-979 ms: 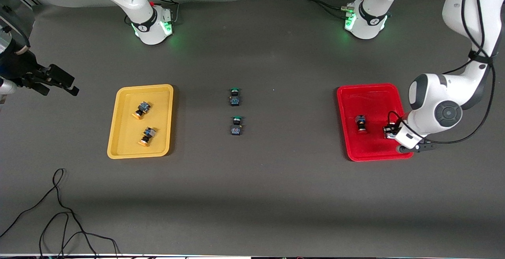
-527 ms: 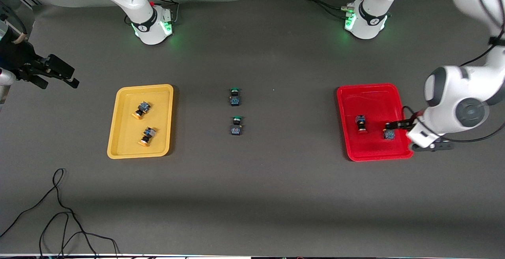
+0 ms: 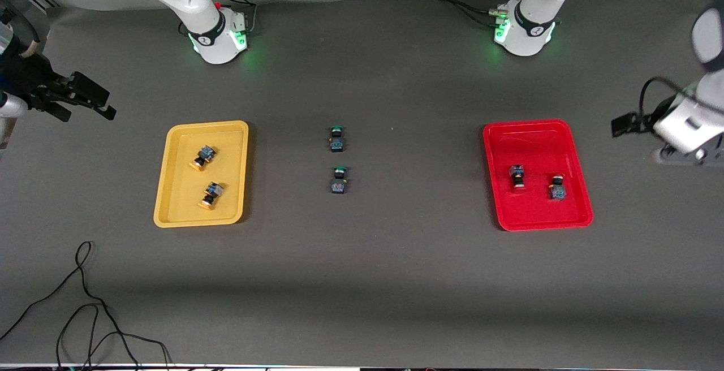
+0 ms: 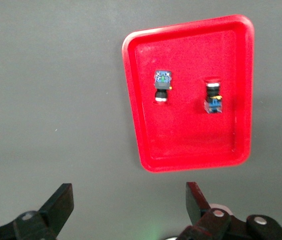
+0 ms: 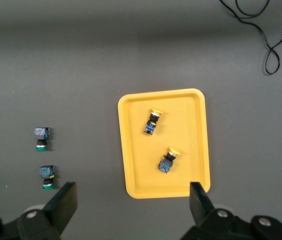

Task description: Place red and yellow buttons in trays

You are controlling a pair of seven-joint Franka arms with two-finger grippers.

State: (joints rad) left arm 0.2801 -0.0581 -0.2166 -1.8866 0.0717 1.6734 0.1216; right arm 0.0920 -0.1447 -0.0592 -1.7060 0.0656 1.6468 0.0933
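My left gripper (image 3: 621, 126) hangs empty at the right edge of the front frame, over bare dark grey surface (image 3: 396, 280) off the left arm's end of the shallow red plastic tray (image 3: 582, 212), its fingers (image 4: 61, 202) spread wide. My right gripper (image 3: 93, 102) waits at the upper left edge of that frame, over the surface above the shallow yellow plastic tray (image 3: 161, 215), fingers equally wide and holding nothing. Both red-capped push-button switches (image 3: 517, 178) lie on their sides in the red tray, side by side but apart, and both orange-yellow-capped push-button switches (image 3: 204, 157) lie tilted in the yellow tray, one nearer the front camera than the other. Two green-capped switches (image 3: 336, 138) sit mid-frame between the trays. I judge the sorting done. The risk now is mine to make: a low sweep of either arm could clip a tray rim and shunt the tray, rolling the round-capped switches about. Mistaking a green switch for a task piece would spoil the sort. A loose black cable (image 3: 85, 309) lies in the lower left corner, well apart from everything.
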